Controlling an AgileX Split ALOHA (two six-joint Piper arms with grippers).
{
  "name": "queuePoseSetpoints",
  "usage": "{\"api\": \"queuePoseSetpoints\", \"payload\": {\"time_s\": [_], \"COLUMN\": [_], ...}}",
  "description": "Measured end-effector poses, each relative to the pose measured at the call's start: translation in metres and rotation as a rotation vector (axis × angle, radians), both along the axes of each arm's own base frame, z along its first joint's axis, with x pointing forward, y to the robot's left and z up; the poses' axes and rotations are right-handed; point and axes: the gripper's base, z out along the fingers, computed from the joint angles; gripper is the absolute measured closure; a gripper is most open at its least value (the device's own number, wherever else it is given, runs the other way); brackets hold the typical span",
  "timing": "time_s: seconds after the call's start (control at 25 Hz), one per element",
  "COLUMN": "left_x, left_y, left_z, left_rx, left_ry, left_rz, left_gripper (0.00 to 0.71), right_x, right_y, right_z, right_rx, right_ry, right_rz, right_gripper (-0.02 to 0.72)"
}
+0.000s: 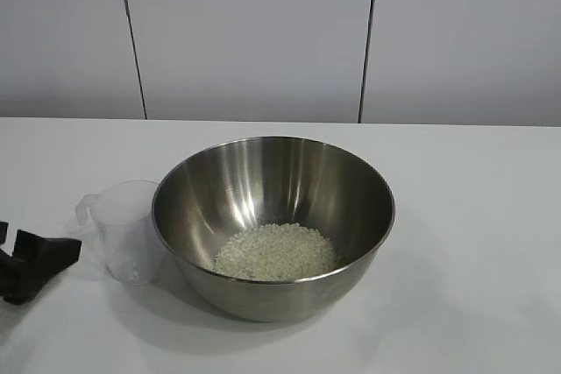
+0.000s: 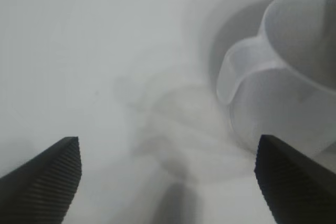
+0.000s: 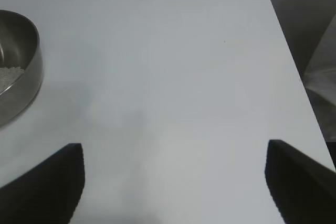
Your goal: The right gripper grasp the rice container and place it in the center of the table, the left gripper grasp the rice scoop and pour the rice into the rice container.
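Left gripper (image 2: pixel 168 174) fingers spread wide, empty, low on the table (image 1: pixel 491 216) just beside the rice scoop (image 1: pixel 127 229). Scoop upright, looks empty, touching or nearly touching the rice container (image 1: pixel 273 225) at table centre; rice (image 1: pixel 276 251) heaped inside. Scoop likely light, thin, slick plastic; tab handle (image 2: pixel 236 72) the best hold. Right gripper (image 3: pixel 176 182) fingers also apart, empty, well off from the bowl.

shiny silver steel rice container (image 1: pixel 273 190), white rice (image 1: pixel 275 252), clear rice scoop (image 1: pixel 128 229), white table (image 1: pixel 473 216), black ribbed left tool (image 2: pixel 168 182)
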Motion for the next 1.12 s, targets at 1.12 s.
{"api": "queuePoseSetpoints", "payload": {"time_s": [1.12], "left_x": [0.084], "left_y": [0.114], "left_z": [0.249], "left_rx": [0.165], "left_ry": [0.105], "left_rz": [0.371], "left_gripper": [0.102], "right_x": [0.000], "right_y": [0.000], "right_z": [0.000], "right_rx": [0.000], "right_ry": [0.000], "right_rz": [0.000], "right_gripper": [0.064]}}
